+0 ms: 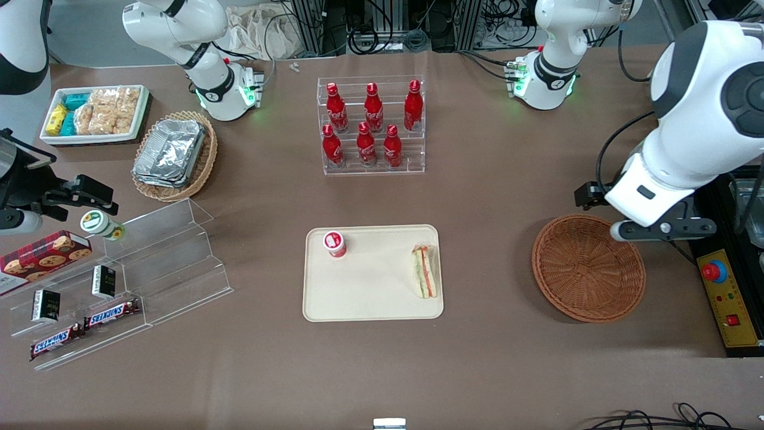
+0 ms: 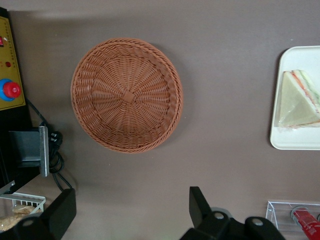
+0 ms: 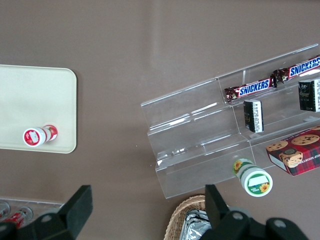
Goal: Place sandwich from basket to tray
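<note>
Looking at the cream rectangular plastic tray [image 1: 370,298], I see the triangular white-bread sandwich [image 1: 424,272] lying just inside its edge nearest the round reddish-brown wicker basket [image 1: 588,269], which holds nothing. My tool [image 2: 132,212] hangs spread wide and empty above the desk [image 1: 489,197] beside the basket. I judge the risks small: brushing the basket rim, or the clear rack of red bottles [image 1: 371,125] farther off.
</note>
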Robot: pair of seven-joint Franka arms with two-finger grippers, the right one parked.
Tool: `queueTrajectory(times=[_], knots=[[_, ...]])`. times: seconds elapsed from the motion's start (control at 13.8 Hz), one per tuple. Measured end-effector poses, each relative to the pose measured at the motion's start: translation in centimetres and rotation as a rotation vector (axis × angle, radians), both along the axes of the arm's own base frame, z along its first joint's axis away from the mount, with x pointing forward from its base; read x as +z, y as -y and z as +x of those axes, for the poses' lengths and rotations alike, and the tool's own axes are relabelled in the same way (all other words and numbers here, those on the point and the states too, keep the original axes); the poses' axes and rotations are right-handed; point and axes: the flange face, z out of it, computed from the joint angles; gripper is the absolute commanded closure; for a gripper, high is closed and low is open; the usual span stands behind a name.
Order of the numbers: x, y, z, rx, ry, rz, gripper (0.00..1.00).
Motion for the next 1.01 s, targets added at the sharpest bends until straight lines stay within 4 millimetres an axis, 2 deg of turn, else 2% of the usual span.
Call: queueTrajectory(times=[0.36,0.65,1.01], knots=[[0.5,-4.4,0.5,0.064,0.006,-0.002,0.00],[0.8,-6.2,0.6,0.053,0.004,-0.011,0.00],[2.7,-11.9,-0.2,0.026,0.015,-0.065,0.00]])
